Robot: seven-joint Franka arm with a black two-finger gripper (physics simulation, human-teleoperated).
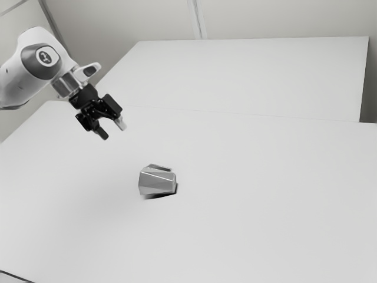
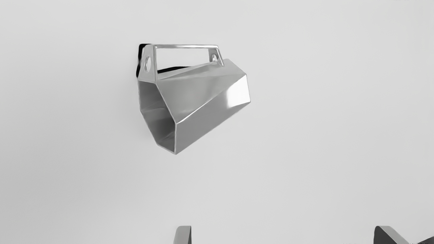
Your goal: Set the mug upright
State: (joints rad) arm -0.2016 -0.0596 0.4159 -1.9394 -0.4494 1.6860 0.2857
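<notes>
The black gripper (image 1: 112,131) hangs above the table at the exterior view's upper left, its two fingers spread with nothing between them. A faceted metallic grey mug (image 1: 157,181) lies on its side on the table, lower and toward the exterior view's right from the gripper, apart from it. In the wrist view the mug (image 2: 203,98) shows its open mouth and an angular handle along one side. Both fingertips of the gripper (image 2: 283,234) stand wide apart there, and neither touches the mug.
The mug rests on a white table (image 1: 265,206). Behind it is another pale flat surface (image 1: 253,73), with light walls beyond. A dark thin line (image 1: 15,276) crosses the exterior view's lower left corner.
</notes>
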